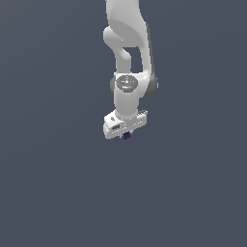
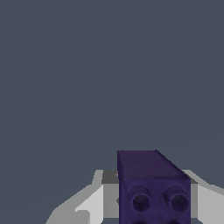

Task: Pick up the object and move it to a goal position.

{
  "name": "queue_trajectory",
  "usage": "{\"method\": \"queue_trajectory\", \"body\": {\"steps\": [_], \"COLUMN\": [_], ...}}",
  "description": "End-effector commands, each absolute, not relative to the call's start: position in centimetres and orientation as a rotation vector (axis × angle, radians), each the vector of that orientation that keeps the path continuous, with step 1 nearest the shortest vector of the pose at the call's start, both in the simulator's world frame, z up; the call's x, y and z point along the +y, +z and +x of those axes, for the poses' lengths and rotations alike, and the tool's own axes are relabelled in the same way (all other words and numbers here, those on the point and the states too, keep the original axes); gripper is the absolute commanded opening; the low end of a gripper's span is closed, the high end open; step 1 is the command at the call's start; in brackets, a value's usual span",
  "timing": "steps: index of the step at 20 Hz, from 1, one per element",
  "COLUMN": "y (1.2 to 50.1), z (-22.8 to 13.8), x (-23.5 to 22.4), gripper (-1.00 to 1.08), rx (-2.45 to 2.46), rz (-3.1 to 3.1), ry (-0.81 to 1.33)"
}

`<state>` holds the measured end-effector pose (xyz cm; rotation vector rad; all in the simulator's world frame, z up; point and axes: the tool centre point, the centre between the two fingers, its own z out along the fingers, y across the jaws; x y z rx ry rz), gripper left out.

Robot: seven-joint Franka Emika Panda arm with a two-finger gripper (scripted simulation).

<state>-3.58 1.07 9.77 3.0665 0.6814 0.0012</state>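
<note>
As you look at the exterior view, you see the white arm (image 1: 128,58) coming down from the top edge w/ its claw (image 1: 126,135) pointing straight down, roughly mid-frame. The block (image 1: 126,136) shows there only as a tiny dark purple speck poking out just under the white claw body, far smaller than the claw itself. Nothing but flat grey-blue background surrounds it, so you can't tell from that view whether it touches any tabletop.

In the wrist view you get the block (image 2: 151,188) much bigger: deep purple, near black on the shaded side, box-shaped, w/ a smooth plain face above and a facing side that carries round raised studs w/ hollow centres, two clear ones in a row and hints of more cut off by the frame edge. Edges look sharp and straight. The pale grey fingers (image 2: 94,199) sit right beside the block on both sides, touching or nearly so, and the block fills the gap btwn them, so the claw reads as closed on the block.
</note>
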Motion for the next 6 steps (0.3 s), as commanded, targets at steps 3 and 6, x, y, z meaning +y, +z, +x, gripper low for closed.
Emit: {"method": "queue_trajectory", "body": {"steps": [3,6], "y": [11.43,11.74], "z": [-3.59,-3.58], "x": [0.88,0.84], "gripper": [-1.0,-1.0], "rx": [0.682,0.682], "rz": [3.067,3.067], "ry": [0.0,0.0]}}
